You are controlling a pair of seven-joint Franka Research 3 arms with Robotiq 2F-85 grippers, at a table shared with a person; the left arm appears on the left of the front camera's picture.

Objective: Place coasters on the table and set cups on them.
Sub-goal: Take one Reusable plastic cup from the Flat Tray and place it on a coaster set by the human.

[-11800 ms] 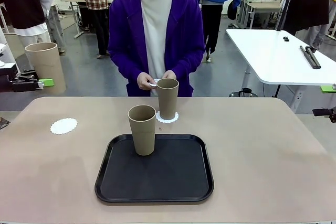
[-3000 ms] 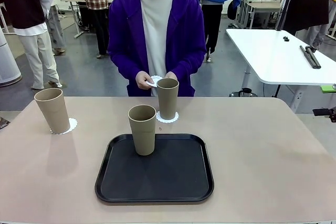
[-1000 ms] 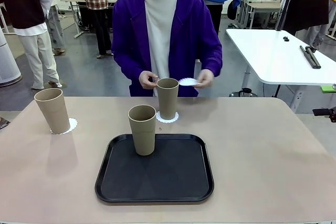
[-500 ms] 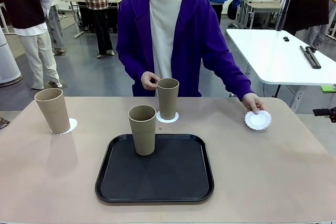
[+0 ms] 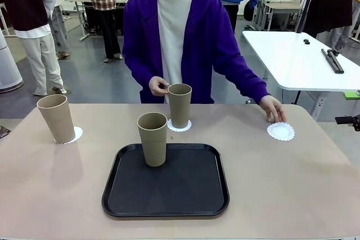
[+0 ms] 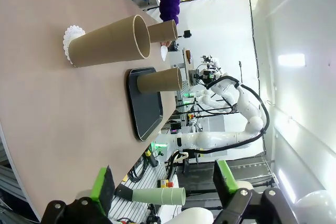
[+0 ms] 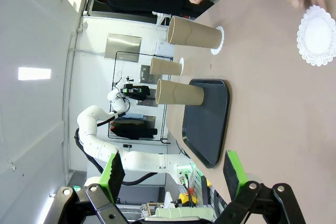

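Holding nothing in the left claw (image 6: 163, 179): spread wide open. Same with the right claw (image 7: 173, 170): wide open, nothing in it.

Looking across the table (image 5: 292, 184), can count three cups. Can see the left cup (image 5: 56, 118) sitting on the left doily (image 5: 77, 134), and the far cup (image 5: 180, 105) sitting on the far doily (image 5: 181, 128). Not done yet with the last cup (image 5: 152, 139): standing on the black tray (image 5: 191, 186), near its far edge. Needs to go to the bare doily (image 5: 280, 131) over on the right, with the person's hand (image 5: 272, 108) just beside its far edge.

Might go wrong in a few ways. Could bump that hand by reaching over too soon. Could tip the tall last cup by grabbing it too high or by pushing it from the side. Could knock the far cup, just behind it, on the way in. Could slide or crumple the thin paper by dragging the cup onto it, so better to come straight down. Could also land half off the bare doily, since only a bit wider than a cup's bottom.
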